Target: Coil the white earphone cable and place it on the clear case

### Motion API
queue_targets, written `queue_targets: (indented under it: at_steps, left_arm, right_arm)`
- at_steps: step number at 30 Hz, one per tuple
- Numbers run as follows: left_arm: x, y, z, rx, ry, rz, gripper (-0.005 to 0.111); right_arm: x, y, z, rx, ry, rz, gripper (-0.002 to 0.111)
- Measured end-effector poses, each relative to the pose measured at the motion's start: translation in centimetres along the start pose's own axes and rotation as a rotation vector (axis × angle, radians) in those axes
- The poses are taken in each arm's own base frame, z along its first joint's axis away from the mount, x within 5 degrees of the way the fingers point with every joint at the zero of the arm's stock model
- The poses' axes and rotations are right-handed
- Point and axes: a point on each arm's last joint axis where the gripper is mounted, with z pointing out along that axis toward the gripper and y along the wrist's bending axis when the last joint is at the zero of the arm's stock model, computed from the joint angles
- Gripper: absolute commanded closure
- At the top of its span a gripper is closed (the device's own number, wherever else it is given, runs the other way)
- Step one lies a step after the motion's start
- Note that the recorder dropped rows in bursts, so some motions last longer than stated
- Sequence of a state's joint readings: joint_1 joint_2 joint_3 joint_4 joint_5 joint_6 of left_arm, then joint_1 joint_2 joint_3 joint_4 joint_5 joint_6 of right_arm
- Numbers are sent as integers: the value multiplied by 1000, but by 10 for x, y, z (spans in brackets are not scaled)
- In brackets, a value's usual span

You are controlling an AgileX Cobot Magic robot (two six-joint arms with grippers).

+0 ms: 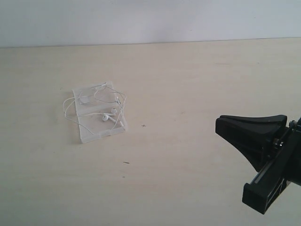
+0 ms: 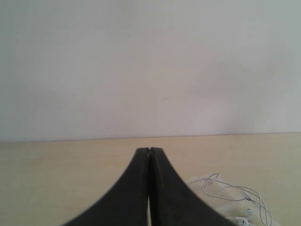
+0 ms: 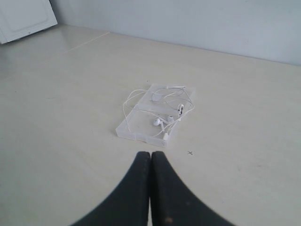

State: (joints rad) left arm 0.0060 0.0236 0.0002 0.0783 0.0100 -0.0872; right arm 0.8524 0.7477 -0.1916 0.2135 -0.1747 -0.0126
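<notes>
Where the pale table (image 1: 197,80) is taken in by the exterior view, the clear case (image 1: 93,134) is seen lying flat on the left half of it. The white earphone cable (image 1: 105,116) is draped over the case in loose, untidy loops. Both earbuds are rested on the case, and one loop is spilled past its left edge onto the table. The right gripper (image 3: 150,154) is held well apart from the case, at the right of the exterior view, with its fingers pressed together and nothing caught between them. The left gripper (image 2: 149,150) is likewise clenched on nothing, its tips met in a tight seam. In its wrist view the cable is glimpsed near the fingers, untouched by them
</notes>
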Motion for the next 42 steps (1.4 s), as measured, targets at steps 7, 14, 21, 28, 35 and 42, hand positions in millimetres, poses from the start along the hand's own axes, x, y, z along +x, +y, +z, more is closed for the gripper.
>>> queue_targets:
  at_steps: [7, 14, 21, 28, 35, 42]
  left_arm:
    - [0, 0, 0, 0, 0, 1, 107]
    - [0, 0, 0, 0, 0, 1, 107]
    - [0, 0, 0, 0, 0, 1, 107]
    - [0, 0, 0, 0, 0, 1, 107]
    - [0, 0, 0, 0, 3, 1, 107]
    - [0, 0, 0, 0, 5, 1, 107]
  right_arm:
    - [0, 0, 0, 0, -2, -2, 108]
    - [-11, -17, -23, 131, -105, -158, 108]
    - [0, -45, -71, 492, -342, -18, 108]
    - [31, -51, -83, 666, -369, -4, 108]
    - [37, -47, -85, 670, -345, -6, 108]
    - [38, -47, -85, 658, -347, 25, 108]
